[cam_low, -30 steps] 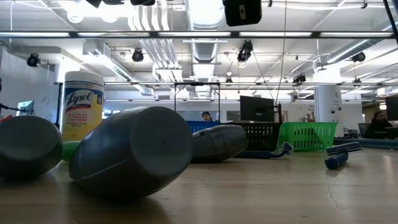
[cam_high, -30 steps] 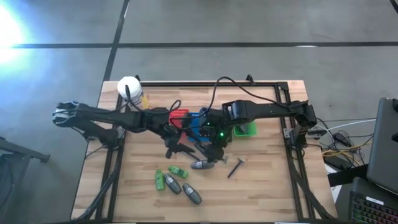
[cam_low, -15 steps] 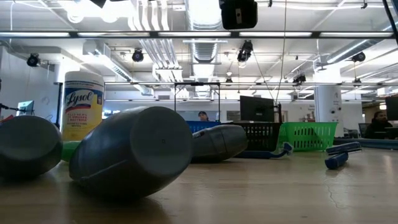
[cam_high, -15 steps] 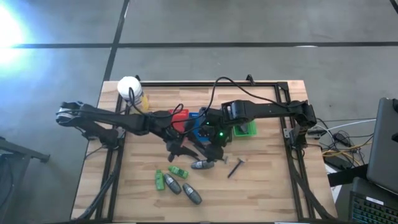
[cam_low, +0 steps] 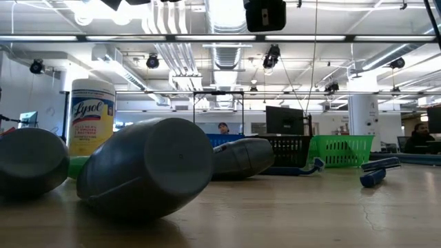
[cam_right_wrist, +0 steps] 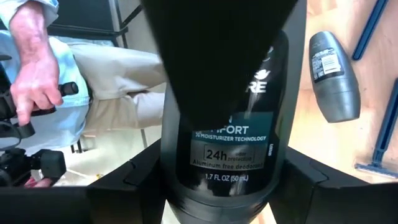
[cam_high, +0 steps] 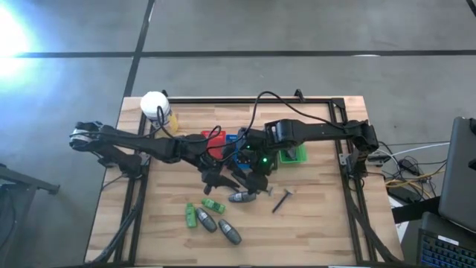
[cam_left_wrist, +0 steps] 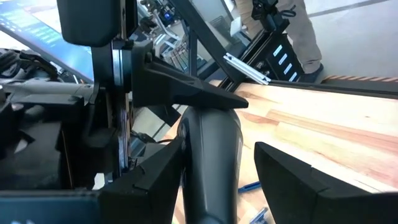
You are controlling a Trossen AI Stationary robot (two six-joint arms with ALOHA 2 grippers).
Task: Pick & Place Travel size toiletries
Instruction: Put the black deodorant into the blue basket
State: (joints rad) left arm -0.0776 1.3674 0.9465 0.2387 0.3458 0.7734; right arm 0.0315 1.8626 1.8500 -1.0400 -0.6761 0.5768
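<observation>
I have the left gripper's (cam_high: 213, 177) jaws part open around a dark deodorant bottle (cam_left_wrist: 208, 162) and the right gripper's (cam_high: 254, 181) clamped on that same bottle (cam_right_wrist: 227, 143) — it's lifted off the worktop (cam_high: 320, 223) beside the baskets (cam_high: 296, 155), presumably ready for dropping in.

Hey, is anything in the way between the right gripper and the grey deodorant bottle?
Nothing visible. The grey deodorant bottle sits clamped between the fingers of the right gripper, over the middle of the table. The left gripper is right beside it there.
</observation>
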